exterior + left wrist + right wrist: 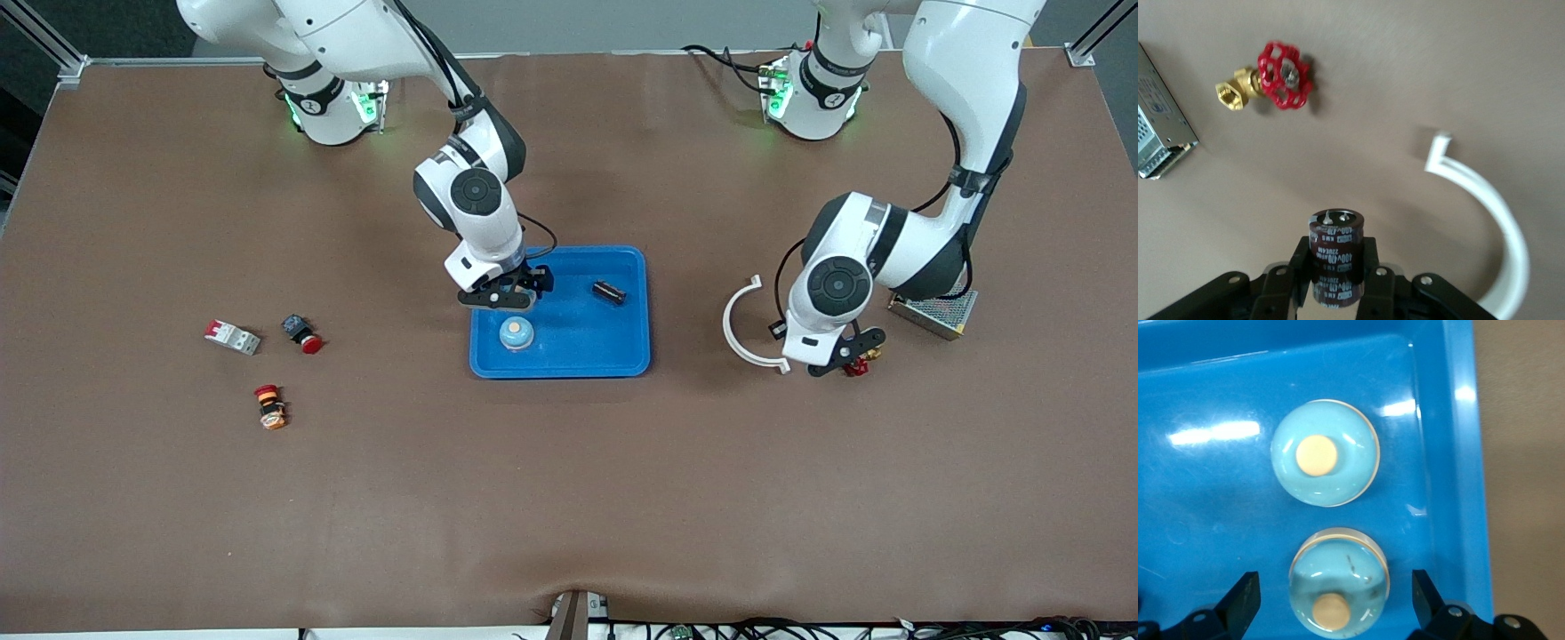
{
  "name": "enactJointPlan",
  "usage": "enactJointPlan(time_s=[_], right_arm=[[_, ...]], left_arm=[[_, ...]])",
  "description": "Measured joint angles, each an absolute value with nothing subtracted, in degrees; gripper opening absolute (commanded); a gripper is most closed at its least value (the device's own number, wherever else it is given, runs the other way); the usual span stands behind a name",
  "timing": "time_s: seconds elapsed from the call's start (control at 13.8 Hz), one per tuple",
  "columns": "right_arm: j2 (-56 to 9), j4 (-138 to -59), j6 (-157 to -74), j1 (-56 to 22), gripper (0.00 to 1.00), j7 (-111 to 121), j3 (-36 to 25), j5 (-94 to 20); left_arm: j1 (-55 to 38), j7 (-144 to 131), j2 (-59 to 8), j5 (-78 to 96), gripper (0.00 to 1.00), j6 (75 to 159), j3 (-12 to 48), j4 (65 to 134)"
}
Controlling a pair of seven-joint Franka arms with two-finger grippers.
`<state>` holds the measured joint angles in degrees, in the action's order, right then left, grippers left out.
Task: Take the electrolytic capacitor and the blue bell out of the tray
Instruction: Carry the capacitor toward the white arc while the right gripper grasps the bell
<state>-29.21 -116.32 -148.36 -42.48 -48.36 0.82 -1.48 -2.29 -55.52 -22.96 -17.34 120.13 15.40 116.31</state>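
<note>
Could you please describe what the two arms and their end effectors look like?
Both arms are glossy white with dark grey round joint caps and black bands; black cables run along them, and green lights glow at the bases. The right end effector and the left end effector are black, with two fingers fixed by small silver screws.

Pale-blue bell; blue tray; dark-maroon capacitor; red-handled valve.
</note>
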Motion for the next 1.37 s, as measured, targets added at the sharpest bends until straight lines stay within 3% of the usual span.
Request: enactJointPlan(time_s=[0.14, 0.22, 0.36, 0.51, 0.58, 0.65, 0.72, 0.79, 1.37], right_arm=[[-29.92, -115.71, -148.42, -42.66, 1.00, -48.70, 0.82, -1.48], [-30.13, -115.58, -148.43, -42.71, 0.91, -48.71, 0.82, -1.48], [-30.33, -115.36, -148.44, -43.02, 0.89, -48.74, 0.82, -1.48], [-30.36, -115.33, -148.43, -43.36, 0.74, -48.79, 0.83, -1.48], [-30.37, -115.33, -148.41, -43.49, 0.62, -48.79, 0.82, -1.48], [-30.38, -115.33, -148.37, -43.67, 0.41, -48.79, 0.82, -1.48], [-30.37, -115.32, -148.30, -43.82, 0.17, -48.79, 0.82, -1.47], [-30.26, -115.28, -148.09, -43.87, 0.00, -48.79, 0.78, -1.45], [-29.53, -114.07, -144.57, -43.64, 0.00, -48.95, -0.01, -1.48]], left_arm=[[-0.87, -55.45, -23.22, -17.20, 0.00, 124.04, 15.81, 120.38], [-0.60, -55.45, -23.61, -17.16, 0.00, 126.07, 15.85, 122.49], [-0.03, -55.46, -24.50, -17.10, 0.00, 130.61, 15.91, 125.91], [1.17, -55.44, -23.58, -16.64, 0.00, 133.27, 16.32, 127.59], [1.53, -55.42, -23.17, -16.56, 0.18, 134.43, 16.48, 128.41], [1.70, -55.42, -22.88, -16.51, 0.54, 135.14, 16.54, 128.91], [1.75, -55.42, -22.75, -16.51, 0.81, 135.50, 16.54, 129.15], [1.77, -55.42, -22.84, -16.51, 1.00, 135.96, 16.54, 129.31], [2.34, -55.80, -22.94, -16.46, 1.00, 137.88, 17.01, 126.34]])
